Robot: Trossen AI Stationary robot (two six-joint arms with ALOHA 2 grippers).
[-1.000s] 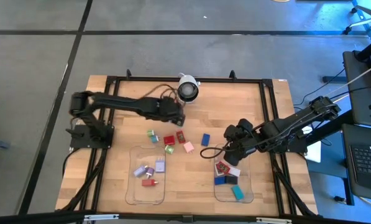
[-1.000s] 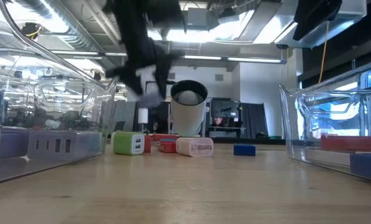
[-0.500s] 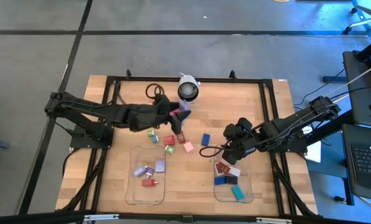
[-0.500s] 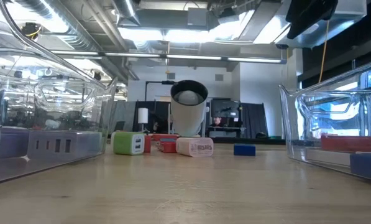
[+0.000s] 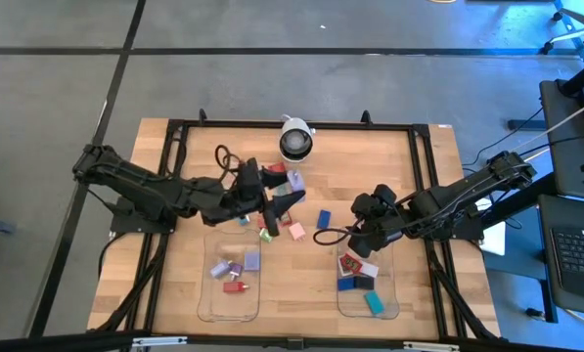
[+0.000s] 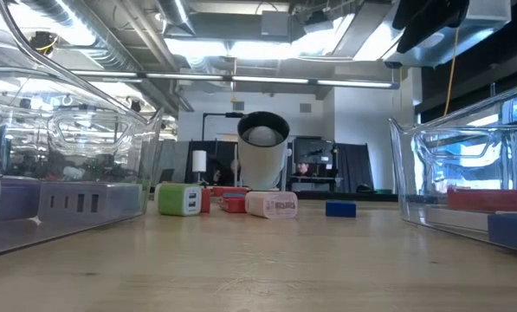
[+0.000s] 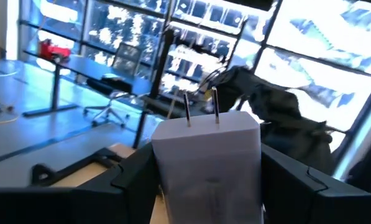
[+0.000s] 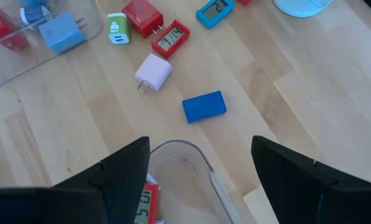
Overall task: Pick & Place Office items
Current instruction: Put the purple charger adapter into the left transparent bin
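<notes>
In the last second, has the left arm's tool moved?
Yes. The left tool, holding a lilac plug block, has risen high above the table.

A wooden surface [image 5: 409,176] is enclosed by a black frame [image 5: 179,137]. A round white-and-black camera dome [image 5: 294,142] is positioned near the far edge. Two clear rectangular trays are placed toward the near edge: one [image 5: 205,298] on the left, one [image 5: 394,293] on the right. A laptop [image 5: 575,254] is located beside the surface, over a grey floor [image 5: 272,88].
</notes>
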